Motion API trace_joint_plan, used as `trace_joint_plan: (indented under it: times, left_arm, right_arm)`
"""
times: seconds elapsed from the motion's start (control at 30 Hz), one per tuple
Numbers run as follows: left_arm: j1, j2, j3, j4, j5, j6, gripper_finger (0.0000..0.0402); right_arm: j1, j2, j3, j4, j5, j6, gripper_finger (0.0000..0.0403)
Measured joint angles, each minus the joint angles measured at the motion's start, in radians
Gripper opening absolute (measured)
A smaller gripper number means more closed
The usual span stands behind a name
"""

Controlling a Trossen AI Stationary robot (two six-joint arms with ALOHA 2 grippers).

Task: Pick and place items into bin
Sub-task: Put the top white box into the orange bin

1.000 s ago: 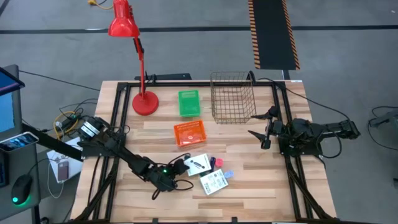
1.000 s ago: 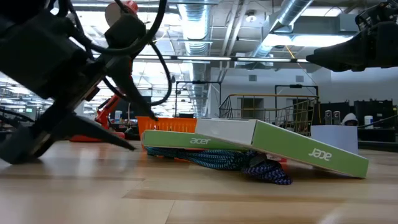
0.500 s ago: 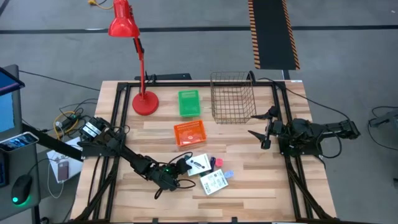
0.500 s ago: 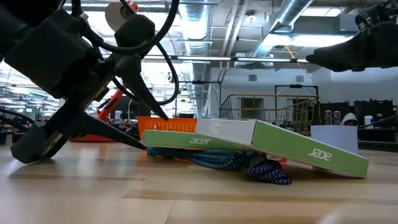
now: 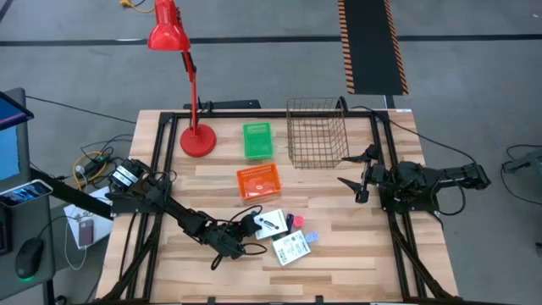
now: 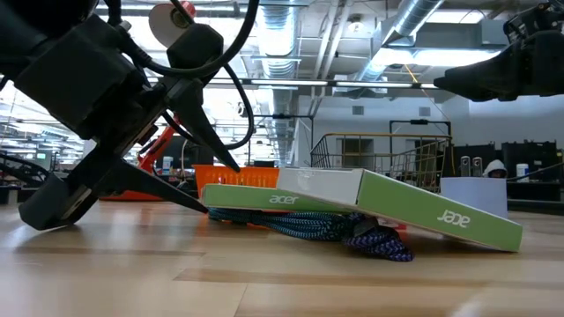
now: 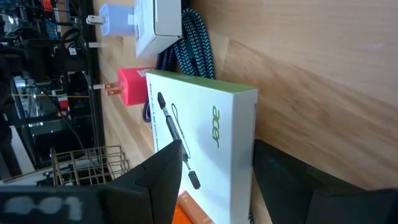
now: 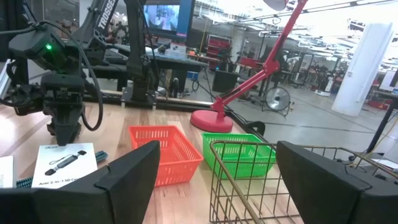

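Currently I am watching the left gripper (image 5: 246,227) sitting low at the table (image 5: 339,254), fingers spread either side of the nearer white packet (image 5: 269,223); the left wrist view shows the packet (image 7: 205,134) lying between the two fingers (image 7: 163,180), not yet clamped. That packet is resting tilted on a teal braided cable (image 6: 308,226). A second white packet (image 5: 290,247) is lying just beside it, with a red-pink block (image 5: 295,222) and a light-blue block (image 5: 310,237) close by. The right gripper (image 5: 353,181) is waiting wide open and empty beside the wire basket (image 5: 318,131). Orange bin (image 5: 257,180) and green bin (image 5: 257,141) are sitting mid-table, near the red lamp (image 5: 196,140).
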Motion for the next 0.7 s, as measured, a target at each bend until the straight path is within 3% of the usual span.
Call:
trace_joint_plan:
  times: [0.7]
  left_arm:
    - [0.001,0.001,-0.001,-0.003,0.018,-0.017,0.0183]
  right_arm:
    - [0.0,0.0,0.0,0.0,0.0,0.0,0.0317]
